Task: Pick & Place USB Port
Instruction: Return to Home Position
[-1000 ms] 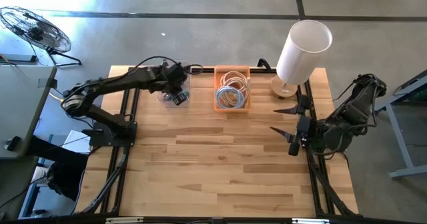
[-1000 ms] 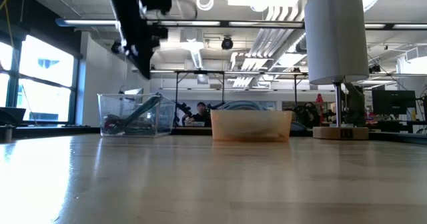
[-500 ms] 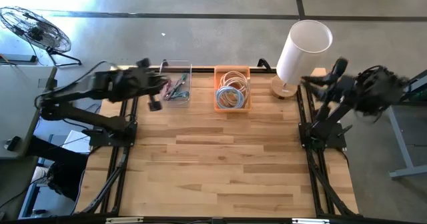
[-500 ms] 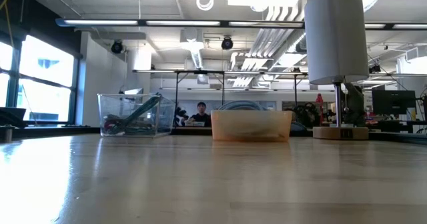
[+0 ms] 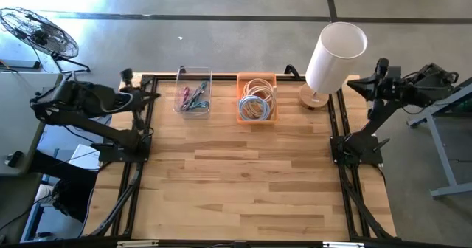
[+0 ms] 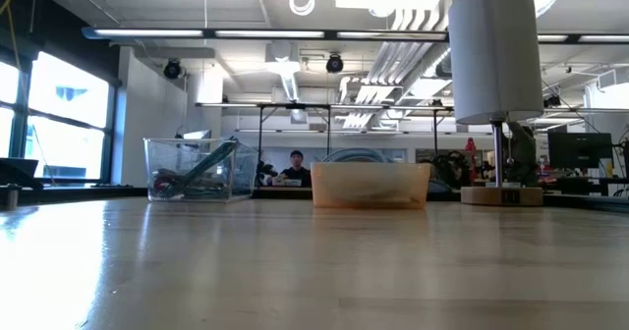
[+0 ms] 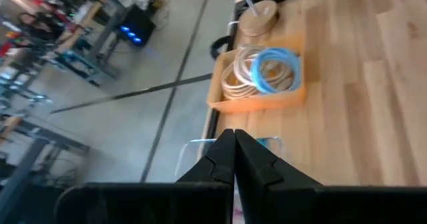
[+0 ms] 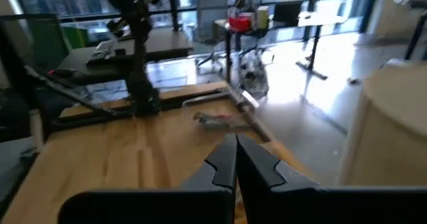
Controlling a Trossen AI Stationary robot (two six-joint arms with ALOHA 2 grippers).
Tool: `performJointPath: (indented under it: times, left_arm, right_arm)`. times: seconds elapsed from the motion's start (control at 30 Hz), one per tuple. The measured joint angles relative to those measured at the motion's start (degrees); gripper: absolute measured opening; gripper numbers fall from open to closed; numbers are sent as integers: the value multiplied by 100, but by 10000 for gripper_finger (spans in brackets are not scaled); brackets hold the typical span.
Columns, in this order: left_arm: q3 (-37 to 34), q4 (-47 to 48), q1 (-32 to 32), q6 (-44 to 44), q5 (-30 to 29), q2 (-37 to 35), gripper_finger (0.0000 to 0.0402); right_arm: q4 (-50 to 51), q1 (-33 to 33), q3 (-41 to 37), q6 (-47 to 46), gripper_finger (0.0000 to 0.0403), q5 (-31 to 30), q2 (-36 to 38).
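Note:
A clear plastic bin (image 5: 193, 93) with small dark and coloured items stands at the table's far edge, left of centre; it also shows in the low view (image 6: 190, 169) and the right wrist view (image 8: 217, 114). An orange bin (image 5: 257, 98) holds coiled cables. My left gripper (image 7: 233, 159) is shut and empty, drawn back over the table's far left corner (image 5: 147, 94). My right gripper (image 8: 235, 159) is shut and empty, drawn back off the table's far right corner (image 5: 369, 85).
A white lamp (image 5: 333, 54) on a round wooden base stands at the far right. The orange bin shows in the low view (image 6: 371, 184) and the left wrist view (image 7: 260, 77). Bare wood (image 5: 243, 181) takes up the middle and near part of the table.
My left gripper has left the clear bin, risen and drawn back to the table's far left corner. My right gripper has swung from over the table's right side up and back toward the far right corner. The bins have stayed put.

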State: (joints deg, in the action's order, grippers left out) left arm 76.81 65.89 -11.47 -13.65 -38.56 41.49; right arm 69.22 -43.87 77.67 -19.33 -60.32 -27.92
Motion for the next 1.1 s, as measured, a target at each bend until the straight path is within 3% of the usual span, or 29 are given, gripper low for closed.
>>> performJointPath:
  times: [0.1,0.27,0.37,0.6,0.73,1.1]
  left_arm:
    - [-179,73,-121,-17,-272,-292,1]
    - [-876,-14,-133,2,-299,-1088,0]
    - [-1495,-375,-133,38,-176,-1738,0]
    - [-3221,-2564,-133,-711,513,-3312,0]
    - [-3939,-2918,-133,-860,617,-3929,0]
    - [-4836,-3308,-131,-699,1103,-4104,0]
  right_arm:
    - [176,0,-240,-398,1,442,315]
    - [-345,-1,-981,-309,1,910,749]
    - [-992,1,-1560,-68,1,1160,1059]
    - [-3176,0,-3175,772,0,1608,1995]
    - [-4202,-1,-4065,1171,0,1639,2557]
    - [-4794,10,-4954,1289,0,1493,2759]
